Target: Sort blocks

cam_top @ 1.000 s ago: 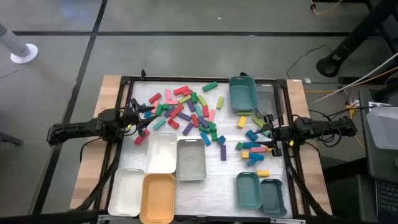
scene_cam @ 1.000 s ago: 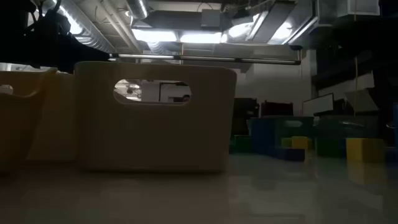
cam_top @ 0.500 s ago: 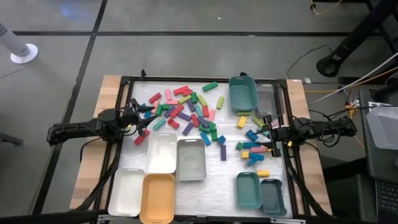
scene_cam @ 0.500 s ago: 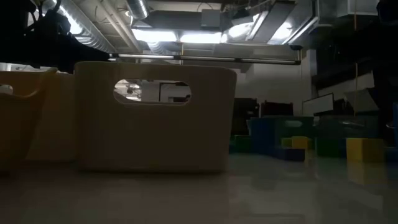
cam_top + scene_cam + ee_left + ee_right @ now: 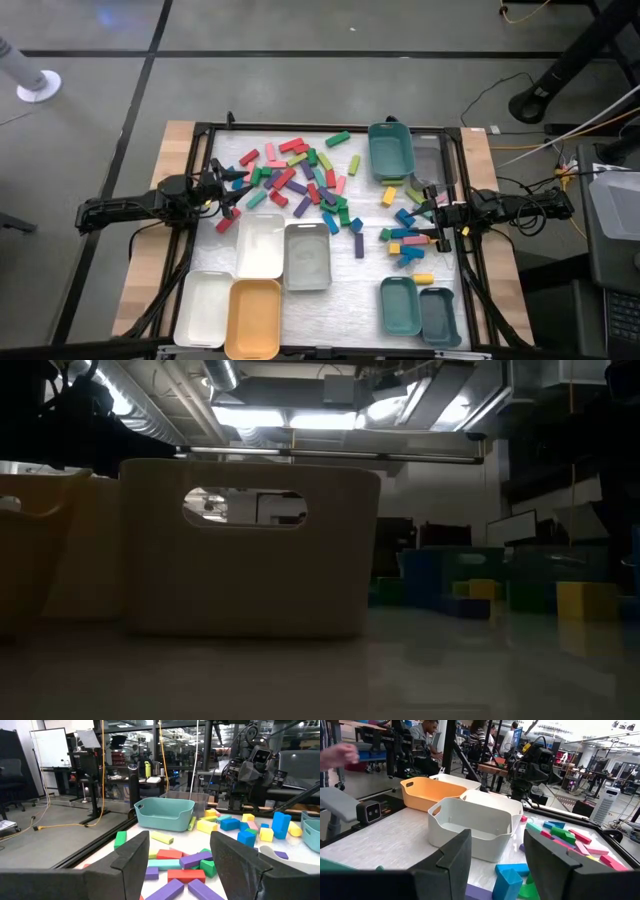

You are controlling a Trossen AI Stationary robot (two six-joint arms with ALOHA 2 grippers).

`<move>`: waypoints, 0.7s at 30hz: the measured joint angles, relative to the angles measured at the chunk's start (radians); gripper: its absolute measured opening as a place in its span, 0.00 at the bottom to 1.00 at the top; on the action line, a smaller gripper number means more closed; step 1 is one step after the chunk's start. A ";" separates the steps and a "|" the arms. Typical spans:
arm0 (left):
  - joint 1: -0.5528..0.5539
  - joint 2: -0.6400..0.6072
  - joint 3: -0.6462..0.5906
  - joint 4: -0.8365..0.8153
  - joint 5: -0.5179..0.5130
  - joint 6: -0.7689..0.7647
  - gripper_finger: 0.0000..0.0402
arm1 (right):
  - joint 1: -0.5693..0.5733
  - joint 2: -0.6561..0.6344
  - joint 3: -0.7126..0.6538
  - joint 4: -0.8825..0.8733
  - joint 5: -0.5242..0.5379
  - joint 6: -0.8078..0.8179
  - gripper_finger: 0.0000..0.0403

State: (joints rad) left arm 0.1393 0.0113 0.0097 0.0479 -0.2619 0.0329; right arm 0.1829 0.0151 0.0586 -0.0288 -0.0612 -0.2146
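Observation:
Many small blocks [image 5: 300, 180] in red, pink, blue, teal, green, yellow and purple lie flat on the white table top, most of them in its far middle. A smaller group of blocks [image 5: 408, 235] lies toward the right. My left gripper [image 5: 231, 193] stands level at the left edge of the pile, open, with nothing between its fingers [image 5: 135, 855]. My right gripper [image 5: 433, 218] stands level at the right group, open and empty too; in its wrist view its fingers [image 5: 457, 855] frame a white tray [image 5: 475, 825].
Near the front left stand a white tray [image 5: 260, 245], a grey one [image 5: 307, 256], another white one [image 5: 204, 308] and an orange one [image 5: 253, 318]. A teal tray [image 5: 390, 150] stands far right, and teal [image 5: 400, 305] and grey [image 5: 440, 316] trays near right. A black frame [image 5: 200, 140] rims the table.

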 joint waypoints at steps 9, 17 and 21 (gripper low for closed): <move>0.000 0.000 0.000 0.000 0.000 0.000 0.49 | 0.000 0.000 0.000 0.003 0.072 -0.002 0.45; 0.000 0.000 0.000 0.000 0.000 0.000 0.49 | 0.000 0.000 0.000 0.002 0.183 -0.003 0.45; 0.000 0.000 0.000 0.009 0.000 -0.019 0.49 | 0.000 0.000 0.000 0.005 0.183 -0.003 0.45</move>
State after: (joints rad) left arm 0.1390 0.0113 0.0097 0.0567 -0.2620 0.0143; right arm 0.1829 0.0151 0.0586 -0.0243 0.1216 -0.2176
